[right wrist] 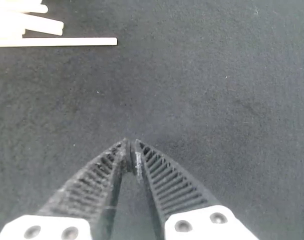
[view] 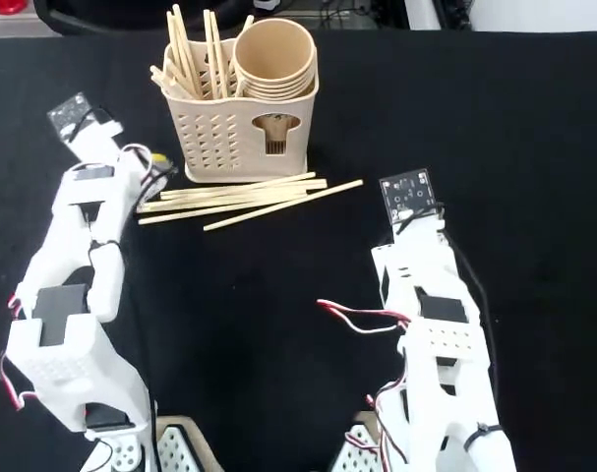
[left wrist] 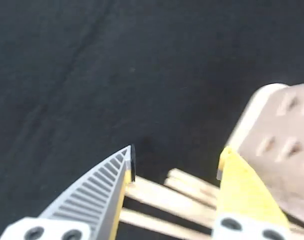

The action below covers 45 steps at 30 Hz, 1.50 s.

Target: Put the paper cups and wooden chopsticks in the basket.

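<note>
Wooden chopsticks (view: 241,202), upper centre, are judged light, stiff and best pinched mid-length. Left gripper (left wrist: 177,152) is spread; right gripper (right wrist: 130,152) is closed, empty.

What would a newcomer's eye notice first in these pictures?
A cream perforated plastic basket stands at the far side of the black table, holding stacked tan paper cups and upright wooden chopsticks. Before it, loose wooden chopsticks lie flat, with the open left gripper over their ends.

White arms (view: 77,261), red wires (view: 362,317), ribbed right hand (right wrist: 130,154)
</note>
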Motion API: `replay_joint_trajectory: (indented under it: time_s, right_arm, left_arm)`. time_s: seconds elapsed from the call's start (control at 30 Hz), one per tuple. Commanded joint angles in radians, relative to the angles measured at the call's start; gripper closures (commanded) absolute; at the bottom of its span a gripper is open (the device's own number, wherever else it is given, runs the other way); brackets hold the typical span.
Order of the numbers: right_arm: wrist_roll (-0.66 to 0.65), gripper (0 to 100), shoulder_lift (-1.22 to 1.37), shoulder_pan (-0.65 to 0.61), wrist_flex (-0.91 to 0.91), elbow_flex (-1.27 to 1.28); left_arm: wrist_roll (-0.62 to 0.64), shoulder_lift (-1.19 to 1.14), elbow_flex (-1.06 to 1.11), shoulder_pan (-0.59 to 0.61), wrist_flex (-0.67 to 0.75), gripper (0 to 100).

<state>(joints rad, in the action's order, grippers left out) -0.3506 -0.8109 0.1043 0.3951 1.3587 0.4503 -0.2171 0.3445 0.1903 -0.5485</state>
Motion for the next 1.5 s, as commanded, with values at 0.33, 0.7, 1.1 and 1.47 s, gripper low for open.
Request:
replay_joint_trajectory:
  time_s: [0.33, 0.7, 1.1, 1.47]
  right_arm:
    - [-0.006, 98.5, -0.025, -0.008, 0.003, -0.051]
    - [-0.006, 98.5, -0.025, -0.008, 0.003, -0.051]
    - [-0.006, 98.5, -0.025, -0.006, 0.003, -0.051]
    - [-0.002, 98.5, -0.027, 0.029, 0.003, -0.059]
  left_arm:
    - [-0.005, 0.009, 0.048, -0.058, 0.091, 85]
    - [-0.193, -0.017, 0.038, -0.107, 0.100, 97]
    - [-0.275, -0.028, 0.031, -0.133, 0.018, 97]
    - [-0.396, 0.106, 0.157, -0.219, -0.175, 97]
